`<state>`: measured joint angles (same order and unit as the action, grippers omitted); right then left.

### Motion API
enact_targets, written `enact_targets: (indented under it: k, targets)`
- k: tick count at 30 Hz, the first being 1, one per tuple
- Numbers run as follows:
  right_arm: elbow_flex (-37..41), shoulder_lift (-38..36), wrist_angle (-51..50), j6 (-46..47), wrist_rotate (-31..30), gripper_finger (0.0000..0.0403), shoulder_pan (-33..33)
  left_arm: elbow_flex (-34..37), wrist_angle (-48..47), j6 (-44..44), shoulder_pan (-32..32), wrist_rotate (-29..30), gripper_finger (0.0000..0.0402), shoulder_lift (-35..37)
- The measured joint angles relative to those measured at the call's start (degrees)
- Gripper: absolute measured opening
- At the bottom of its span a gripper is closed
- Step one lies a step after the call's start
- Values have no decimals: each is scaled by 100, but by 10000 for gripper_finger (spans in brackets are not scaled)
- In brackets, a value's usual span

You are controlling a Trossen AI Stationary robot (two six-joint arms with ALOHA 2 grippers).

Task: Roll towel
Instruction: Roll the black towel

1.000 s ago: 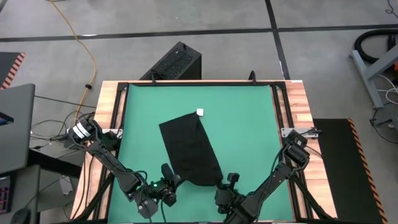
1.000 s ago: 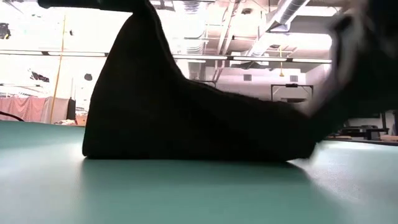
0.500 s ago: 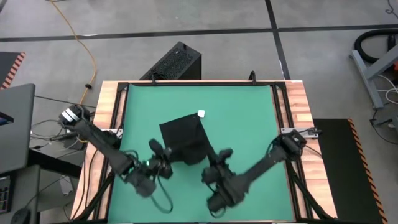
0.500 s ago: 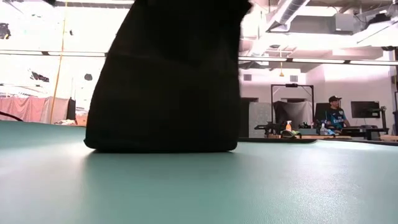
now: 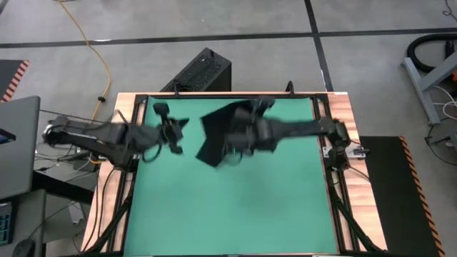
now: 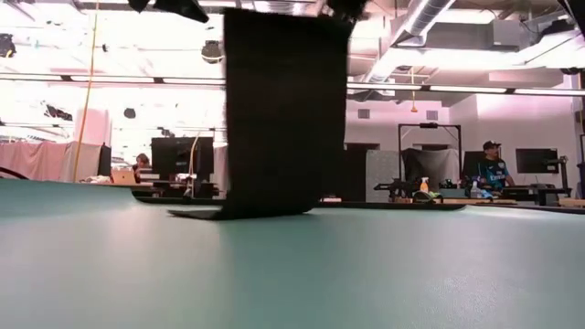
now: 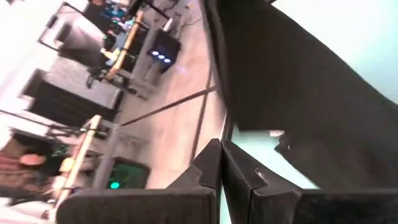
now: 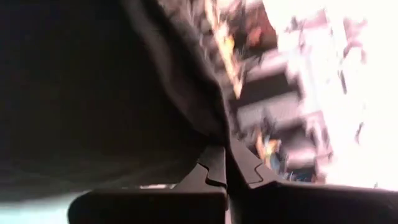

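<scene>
The black towel (image 5: 213, 139) hangs above the far half of the green mat (image 5: 235, 207). In the low view the towel (image 6: 283, 110) drops as a flat sheet and only its lower end rests on the mat. My right gripper (image 5: 235, 137) is shut on the towel's top, and it also shows in its own wrist view (image 8: 225, 155). My left gripper (image 5: 173, 133) is shut and empty, to the towel's left and apart from it. In the left wrist view (image 7: 222, 152) its fingers hold nothing; the towel (image 7: 298, 74) and its white tag (image 7: 277, 132) lie beyond them. My right gripper pinches the towel's upper edge (image 8: 208, 134) between its two fingers, at the top corner seen in the low view (image 6: 334, 18). The towel hangs below the gripper. Its lower end (image 6: 228, 213) lies flat on the mat.
The mat's near half (image 5: 235, 214) is bare. Wooden table borders (image 5: 121, 143) run along both sides. A black box (image 5: 203, 71) stands on the floor beyond the far edge. A person (image 6: 494, 164) sits in the room behind the table.
Both grippers have gone from the near edge toward the far edge and upward, the right one taking the towel's near end with it. The towel, which lay on the mat, has been drawn up and now hangs from my right gripper. My left gripper now stands apart from it, to the left.
</scene>
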<state>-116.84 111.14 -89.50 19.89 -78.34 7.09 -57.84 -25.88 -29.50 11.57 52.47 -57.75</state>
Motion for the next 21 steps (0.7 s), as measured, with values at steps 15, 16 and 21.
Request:
enact_targets:
  k: [15,16,21]
  targets:
    - [0,-342,1911,-2834,3145,7,-1297,263,883,-46,-3627,-6021,0,60]
    - [0,-364,1825,-2831,3211,7,-1244,438,939,64,-3695,-6385,0,47]
    - [0,-413,1762,-2746,3365,7,-948,1888,2873,709,-3810,-6682,0,36]
